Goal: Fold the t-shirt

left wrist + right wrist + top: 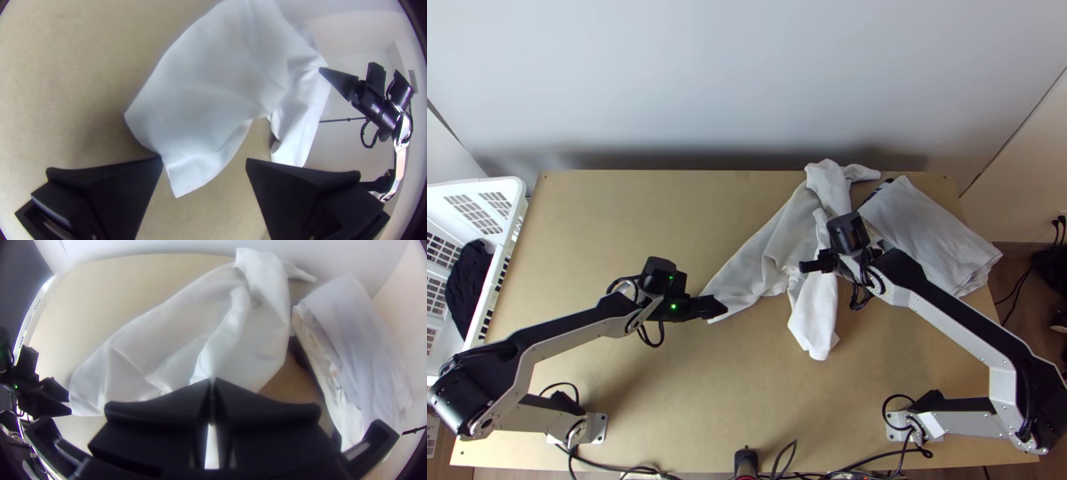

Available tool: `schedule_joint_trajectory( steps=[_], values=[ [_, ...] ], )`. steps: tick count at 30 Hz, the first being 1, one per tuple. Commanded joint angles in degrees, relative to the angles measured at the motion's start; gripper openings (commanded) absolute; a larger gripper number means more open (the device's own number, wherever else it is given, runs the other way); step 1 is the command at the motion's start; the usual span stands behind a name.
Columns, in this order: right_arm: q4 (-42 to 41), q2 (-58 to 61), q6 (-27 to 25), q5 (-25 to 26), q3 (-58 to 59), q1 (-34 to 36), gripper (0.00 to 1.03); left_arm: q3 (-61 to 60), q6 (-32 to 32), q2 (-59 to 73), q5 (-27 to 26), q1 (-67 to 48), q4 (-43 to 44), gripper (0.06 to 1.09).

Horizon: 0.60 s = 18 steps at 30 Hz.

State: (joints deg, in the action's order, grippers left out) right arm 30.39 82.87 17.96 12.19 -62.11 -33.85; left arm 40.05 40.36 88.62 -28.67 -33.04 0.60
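The loosely bunched white fabric t-shirt [767,248] lies just left of the folded white cloth pile [923,232]. Left of that pile, the right gripper [804,266] pinches 1 fold of the shirt's middle; farther left, the left gripper [721,309] is spread at 1 shirt corner

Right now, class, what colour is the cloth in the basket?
The cloth is black; it shows best in the top view, in the white basket.

Place: looks like a robot lab to you
Table [627,240]: your two arms [947,320] stand mounted on it
Cables [867,462]: you have them along its near edge
Wall [747,80]: plain and pale, facing you
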Motion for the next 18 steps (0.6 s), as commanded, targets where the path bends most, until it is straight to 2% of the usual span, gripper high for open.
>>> schedule_joint_trajectory(
  steps=[1, 2, 3, 8, 12, 16, 18],
  values=[
    [-1.12, 0.10, -0.03, 0.03, 0.85, -0.52, 0.03, 0.82, -0.54, 1.12, 0.45, 0.43, 0.45, 0.48],
    [-1.48, 0.10, -0.03, 0.03, 0.85, -0.52, 0.03, 0.38, 0.77, 0.77, 1.42, 1.13, 2.65, 0.22],
    [-1.74, 0.01, -0.03, 0.03, 0.76, -0.52, 0.03, -0.59, 2.62, 0.24, 3.35, 1.66, 5.46, 0.08],
    [-4.90, -2.80, 0.24, -0.06, -2.14, 0.27, 0.03, 0.38, 1.92, -4.16, 3.44, 5.26, 6.87, 0.09],
    [-13.78, -9.83, 0.06, -0.50, -4.95, 0.18, 0.03, 9.69, 3.23, -13.74, 2.30, 10.62, 0.54, 0.09],
    [-17.03, -15.02, 4.98, -9.46, -13.13, 0.45, 0.03, 23.14, 7.10, -20.06, 2.30, 18.71, -1.04, 0.09],
    [-17.03, -15.99, 6.30, -11.57, -17.26, 0.71, 0.03, 29.29, 7.54, -21.56, 2.39, 21.96, -1.83, 0.09]
  ],
)
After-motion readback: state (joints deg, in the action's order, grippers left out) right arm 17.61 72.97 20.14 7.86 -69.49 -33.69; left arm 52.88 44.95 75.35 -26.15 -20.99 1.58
